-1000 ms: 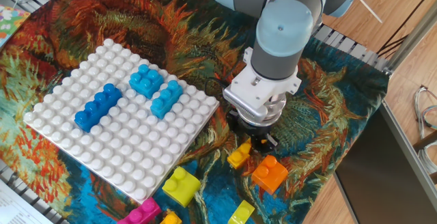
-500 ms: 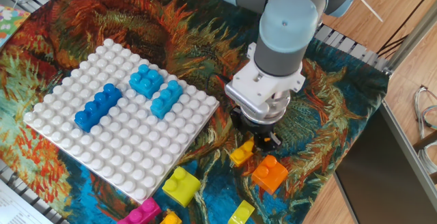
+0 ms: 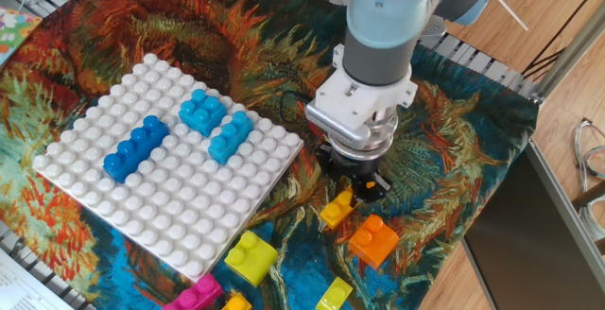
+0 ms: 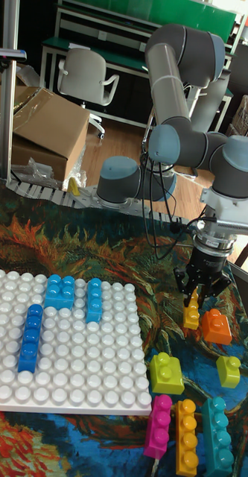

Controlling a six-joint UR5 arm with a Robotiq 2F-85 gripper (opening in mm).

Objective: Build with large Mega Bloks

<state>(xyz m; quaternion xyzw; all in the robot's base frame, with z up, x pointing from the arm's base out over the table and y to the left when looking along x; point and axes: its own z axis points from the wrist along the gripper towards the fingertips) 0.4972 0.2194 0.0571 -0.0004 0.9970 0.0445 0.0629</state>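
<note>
My gripper point(image 3: 354, 189) point(image 4: 201, 292) points down over a small yellow brick point(image 3: 335, 211) point(image 4: 191, 311) on the cloth, right of the baseplate. Its dark fingers clasp the brick's upper end, and the brick stands tilted. An orange brick point(image 3: 373, 239) point(image 4: 215, 326) lies just beside it. On the white baseplate point(image 3: 180, 206) sit a dark blue brick point(image 3: 135, 146) and two light blue bricks point(image 3: 202, 111) point(image 3: 231, 135). A lime brick point(image 3: 249, 256) and a pink brick point(image 3: 197, 296) lie near the front edge.
The tall view shows more loose bricks at the front: a small lime one point(image 4: 229, 370), an orange-yellow one point(image 4: 186, 436) and a teal one point(image 4: 216, 434). The patterned cloth point(image 3: 236, 36) ends at a metal rail point(image 3: 492, 69) on the right.
The arm rose a little, with only a slight sideways shift. The yellow brick's top has risen a little and it leans more. The other bricks have not moved.
</note>
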